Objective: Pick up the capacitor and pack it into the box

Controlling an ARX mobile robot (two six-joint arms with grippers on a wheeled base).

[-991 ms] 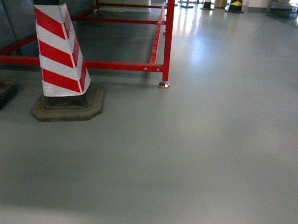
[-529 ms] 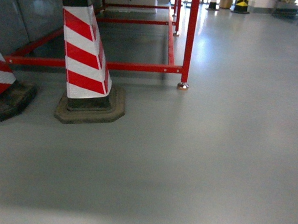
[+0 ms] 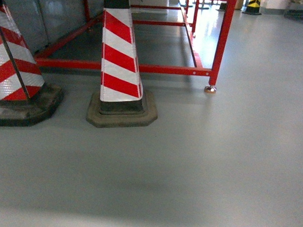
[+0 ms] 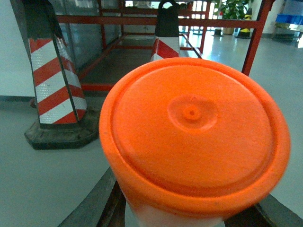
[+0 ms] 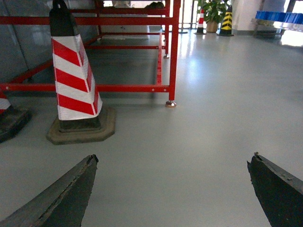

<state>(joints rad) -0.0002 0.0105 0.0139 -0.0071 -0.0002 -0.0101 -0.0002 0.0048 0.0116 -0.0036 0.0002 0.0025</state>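
Note:
The capacitor [image 4: 191, 127], a white cylinder with a wide orange cap, fills the left wrist view. My left gripper [image 4: 189, 210] is shut on its white body, with one dark finger [image 4: 102, 203] at the lower left and the other at the lower right. My right gripper [image 5: 173, 163] stands open above bare grey floor, nothing between its two dark fingertips [image 5: 71, 194]. Neither gripper shows in the head view. The box is out of view in every frame.
A red-and-white striped cone [image 3: 121, 66] on a dark base stands ahead, with a second cone [image 3: 14, 70] at the left edge. Behind them runs a red metal frame [image 3: 221, 41] on a small foot [image 3: 210, 89]. Blue crates [image 5: 279, 16] sit far off on the right.
The head view has swung left: the cone and red frame have slid rightward across the picture, and a second cone has come in at the left edge.

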